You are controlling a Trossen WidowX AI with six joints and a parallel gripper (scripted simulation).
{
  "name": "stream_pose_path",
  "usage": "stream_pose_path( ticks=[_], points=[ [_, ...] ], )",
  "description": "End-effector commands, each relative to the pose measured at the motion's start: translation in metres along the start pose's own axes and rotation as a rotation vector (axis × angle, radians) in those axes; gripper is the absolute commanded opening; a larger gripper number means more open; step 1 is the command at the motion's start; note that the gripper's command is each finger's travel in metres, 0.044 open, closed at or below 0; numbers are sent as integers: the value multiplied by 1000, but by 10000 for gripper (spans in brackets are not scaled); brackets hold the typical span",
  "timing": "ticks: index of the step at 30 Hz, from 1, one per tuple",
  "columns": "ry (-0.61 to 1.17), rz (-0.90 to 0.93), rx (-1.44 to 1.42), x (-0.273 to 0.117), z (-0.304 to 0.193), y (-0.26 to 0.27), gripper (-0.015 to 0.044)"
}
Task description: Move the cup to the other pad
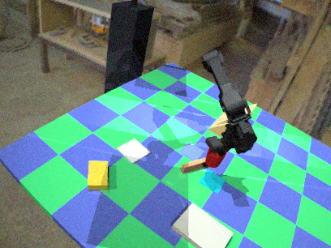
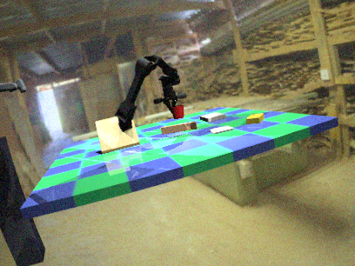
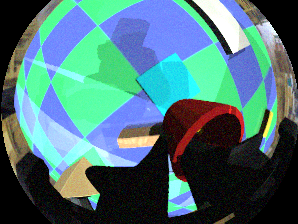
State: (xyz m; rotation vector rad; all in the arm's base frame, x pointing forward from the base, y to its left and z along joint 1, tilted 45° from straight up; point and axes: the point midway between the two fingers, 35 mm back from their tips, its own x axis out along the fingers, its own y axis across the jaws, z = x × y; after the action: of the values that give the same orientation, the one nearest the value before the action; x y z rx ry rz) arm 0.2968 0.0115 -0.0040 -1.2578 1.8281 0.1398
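My gripper [image 1: 216, 151] [image 2: 174, 104] [image 3: 168, 136] is shut on the red cup [image 1: 215, 159] [image 2: 178, 112] [image 3: 185, 117] and holds it in the air, roughly upright. A small yellow spot shows inside the cup's dark mouth in the wrist view; the marbles are not clear. The cyan pad [image 1: 212, 181] [image 3: 170, 80] lies on the table, just ahead of the cup in the wrist view. The pale blue pad [image 1: 191, 151] lies on the other side of the wooden bar; the wrist view does not show it clearly.
The wooden bar [image 1: 194, 165] [image 2: 170, 129] [image 3: 137, 140] stands between the pads, partly behind the cup. A white square [image 1: 133, 151] [image 2: 222, 129], a white block [image 1: 203, 228] [image 2: 213, 116] [image 3: 225, 22] and a yellow block [image 1: 98, 175] [image 2: 255, 118] lie farther off. A tan board [image 2: 114, 136] leans near the arm's base.
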Motion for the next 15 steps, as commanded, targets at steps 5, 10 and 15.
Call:
stream_pose_path(
  ticks=[5, 10, 15],
  points=[
    [-2, 5, 2, -1, 16, 2, 0],
    [-2, 5, 2, -1, 25, 3, 0],
    [-3, 5, 2, -1, 35, 4, 0]
  ],
)
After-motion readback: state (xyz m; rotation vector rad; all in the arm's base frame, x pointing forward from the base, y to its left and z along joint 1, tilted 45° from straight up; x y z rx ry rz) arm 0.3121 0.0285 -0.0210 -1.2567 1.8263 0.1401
